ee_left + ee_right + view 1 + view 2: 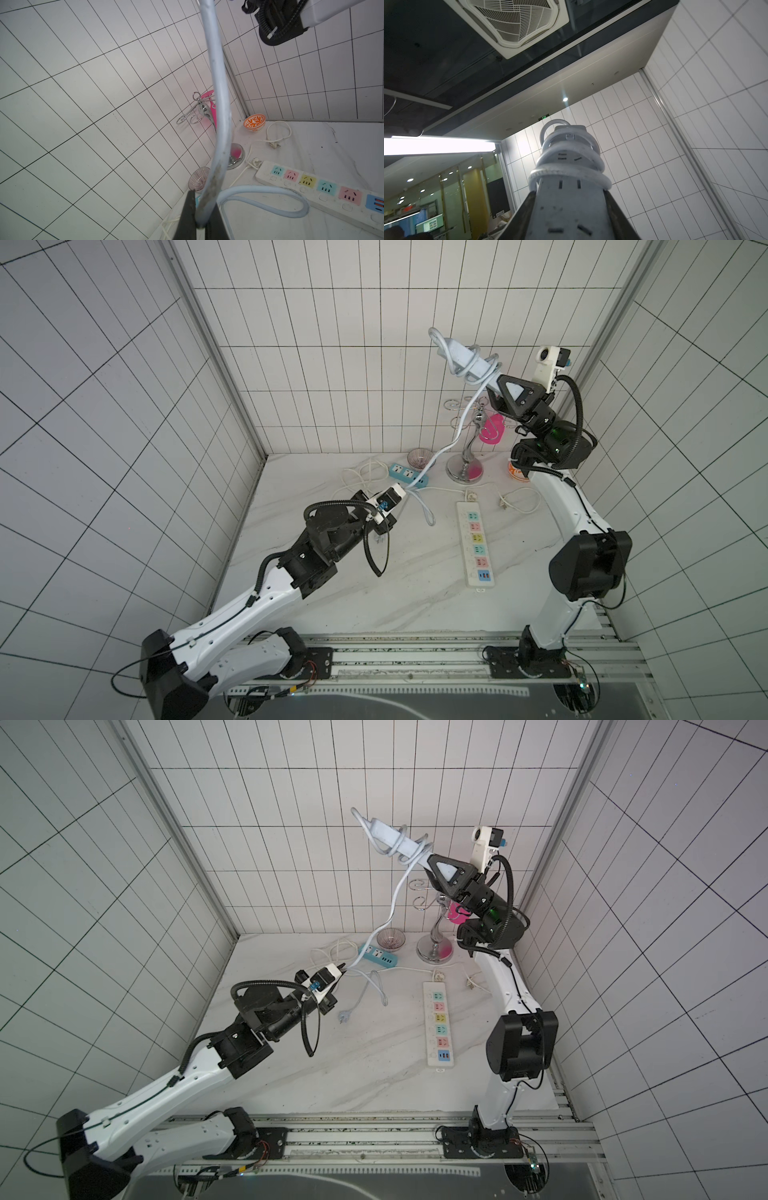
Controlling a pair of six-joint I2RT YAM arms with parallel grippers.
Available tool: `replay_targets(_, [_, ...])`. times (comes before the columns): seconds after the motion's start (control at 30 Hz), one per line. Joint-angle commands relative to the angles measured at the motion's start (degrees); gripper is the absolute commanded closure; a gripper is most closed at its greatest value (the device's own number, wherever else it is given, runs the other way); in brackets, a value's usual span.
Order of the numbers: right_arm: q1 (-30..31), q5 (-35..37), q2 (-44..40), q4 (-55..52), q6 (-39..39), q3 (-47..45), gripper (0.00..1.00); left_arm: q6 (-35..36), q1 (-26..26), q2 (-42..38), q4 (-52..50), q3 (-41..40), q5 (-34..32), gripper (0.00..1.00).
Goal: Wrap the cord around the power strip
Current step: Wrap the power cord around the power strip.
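Observation:
In both top views my right gripper (498, 382) (435, 863) holds the pale grey-blue power strip (459, 353) (388, 833) high above the back of the table, slanting up and to the left. The right wrist view shows the jaws of the right gripper (569, 193) shut on the strip's (566, 212) sides. The cord (571, 172) coils around it in several loops. From the coils the cord (465, 418) (395, 907) drops to my left gripper (406, 488) (343, 968) (202, 199), which is shut on it well above the table. The rest loops on the table to the plug (343, 1017).
A long white strip with coloured sockets (476, 547) lies mid-table. At the back stand a small teal strip (409, 475), a glass bowl (419, 458), a chrome hook stand (465, 470) and an orange bowl (517, 472). Thin white cords (361, 477) (519, 499) lie loose.

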Motion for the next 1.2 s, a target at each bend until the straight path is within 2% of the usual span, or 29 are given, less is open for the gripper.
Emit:
replay_targets(0.0, [2.81, 0.8, -0.49, 17.77, 9.14, 13.85, 1.0, -6.26, 6.49, 2.75, 6.12, 1.19, 10.08, 1.0])
replay_targets(0.07, [5.88, -2.88, -2.3, 14.81, 6.76, 14.09, 1.0, -9.54, 10.01, 4.53, 9.89, 1.49, 13.41, 1.0])
replay_targets(0.2, [15.38, -13.24, -9.76, 5.82, -5.66, 3.82, 1.0, -11.0, 13.21, 7.97, 11.04, 4.41, 16.92, 1.0])
replay_targets(0.3, [21.7, -18.66, -16.92, -6.88, -20.92, -8.22, 1.0, -10.46, 14.81, 8.97, 10.91, 5.9, 19.07, 1.0])
replay_targets(0.4, [25.55, -20.59, -24.65, -28.25, -41.62, -18.17, 1.0, -9.74, 17.16, 9.63, 9.56, 7.87, 20.88, 1.0])
replay_targets(0.47, [26.86, -20.99, -27.76, -39.36, -50.7, -21.36, 1.0, -9.33, 19.01, 9.94, 8.56, 8.95, 21.98, 1.0])
replay_targets(0.57, [27.38, -20.67, -31.48, -52.72, -60.22, -25.64, 1.0, -8.13, 21.21, 9.56, 6.62, 10.02, 23.37, 1.0])
replay_targets(0.63, [27.39, -19.04, -33.17, -67.26, -71.05, -26.08, 1.0, -6.4, 21.9, 8.81, 4.45, 10.8, 23.15, 1.0])
replay_targets(0.73, [27.39, -18.17, -33.36, -79.45, -79.21, -26.65, 1.0, -2.73, 22.18, 7.83, 0.88, 12.36, 22.3, 1.0])
replay_targets(1.0, [27.56, -10.3, -27.31, -116.5, -104.64, -19.18, 1.0, 6.65, 22.18, 5.83, -8.58, 17.45, 18.61, 1.0])
replay_targets(1.17, [27.56, -3.68, -22.35, -129.64, -112.74, -15.47, 1.0, 11.45, 21.92, 4.55, -12.23, 18.59, 15.66, 1.0])
